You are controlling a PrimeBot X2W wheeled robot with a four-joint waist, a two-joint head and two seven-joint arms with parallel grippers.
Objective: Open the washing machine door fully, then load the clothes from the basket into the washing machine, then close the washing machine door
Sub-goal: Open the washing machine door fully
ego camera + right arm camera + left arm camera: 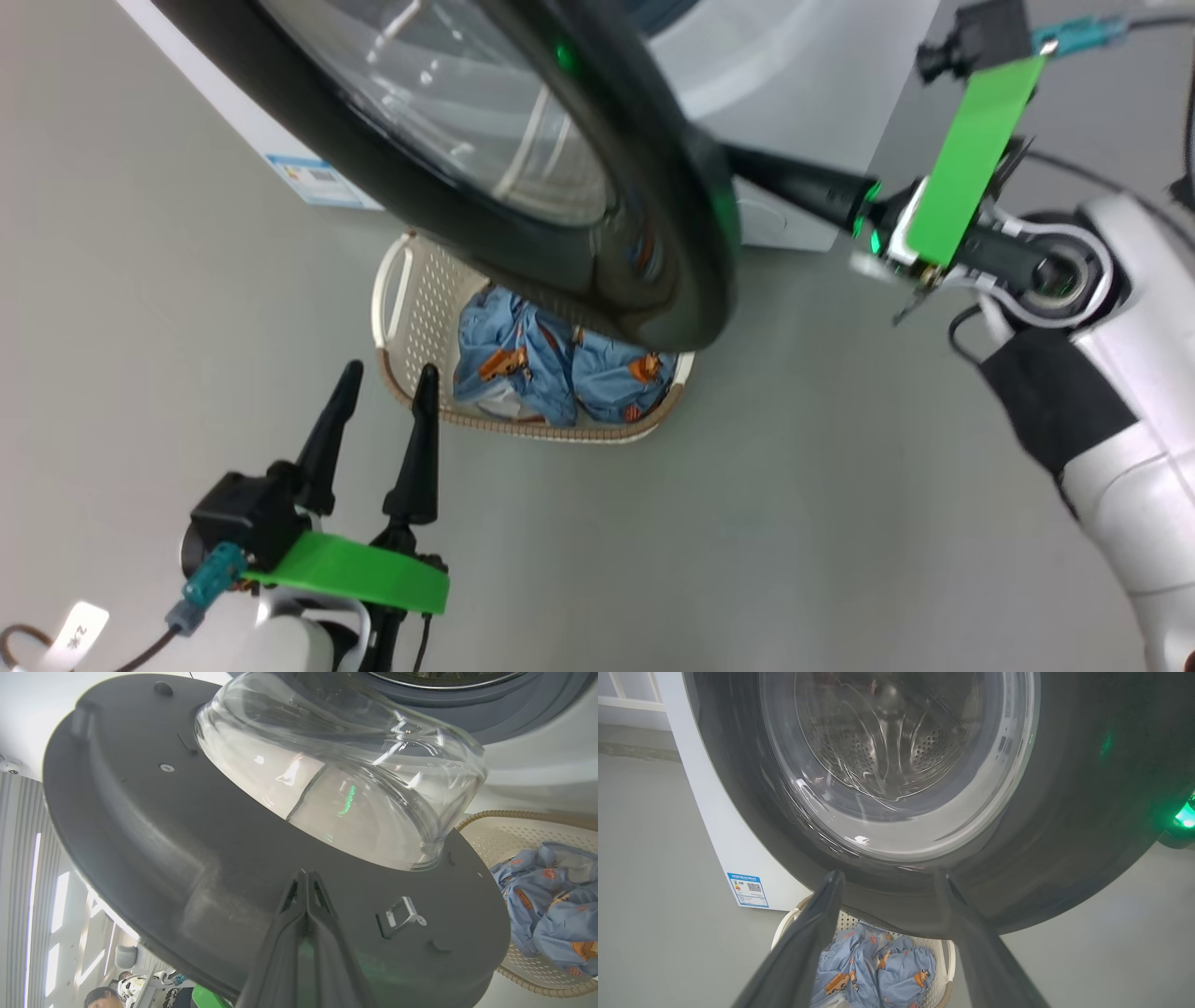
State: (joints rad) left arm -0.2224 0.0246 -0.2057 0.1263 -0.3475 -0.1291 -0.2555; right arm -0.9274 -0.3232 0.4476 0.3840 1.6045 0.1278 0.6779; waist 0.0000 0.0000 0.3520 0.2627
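The left gripper point(389, 370) is hovering at the lower left over the grey floor point(840, 467), its jaws standing wide apart and gripping nothing. Just beside its tips, the basket point(425, 299) is sitting on the floor in front of the washing machine point(803, 84), with the clothes point(541, 364) lying bundled inside. The washing machine door point(653, 233) is hanging partly open over the basket's far end. The right gripper point(304, 879) is reaching behind the door, jaws pressed together, tips at its dark inner face beside the glass bowl.

Lower left: the left gripper point(390, 369), two tapered black fingers above a bright green plate point(350, 571) and teal cable plug point(213, 576). Right edge: glossy white forearm point(1134, 485) with a black band point(1055, 401).
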